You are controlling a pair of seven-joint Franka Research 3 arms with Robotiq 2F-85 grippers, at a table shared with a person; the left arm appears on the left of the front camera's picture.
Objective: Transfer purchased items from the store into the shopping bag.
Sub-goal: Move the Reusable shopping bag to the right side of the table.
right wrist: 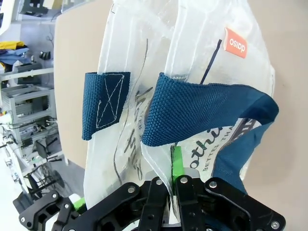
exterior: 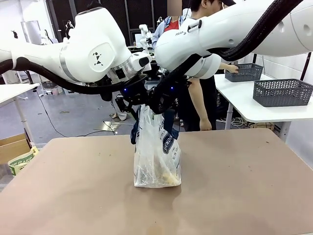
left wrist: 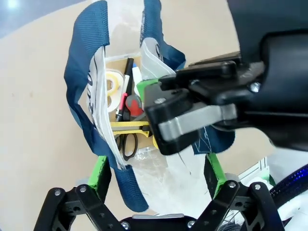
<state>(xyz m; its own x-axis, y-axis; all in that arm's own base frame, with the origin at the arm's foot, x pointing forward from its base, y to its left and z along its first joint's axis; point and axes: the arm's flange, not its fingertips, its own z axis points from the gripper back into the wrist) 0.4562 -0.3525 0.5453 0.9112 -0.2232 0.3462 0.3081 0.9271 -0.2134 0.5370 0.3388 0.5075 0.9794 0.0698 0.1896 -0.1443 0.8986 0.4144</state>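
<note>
Tan tabletop [exterior: 234, 186] | shopping bag [exterior: 157, 156] upright mid-tabletop, mouth open | right tool [right wrist: 172, 168] pressed together, pinching the bag's rim | left tool [left wrist: 158, 175] spread over the bag's mouth, gripping nothing | purchased items [left wrist: 126, 110] lying inside the bag

Orange tag [right wrist: 236, 42] on shopping bag [right wrist: 139, 57], prob. "Daiso"
</note>
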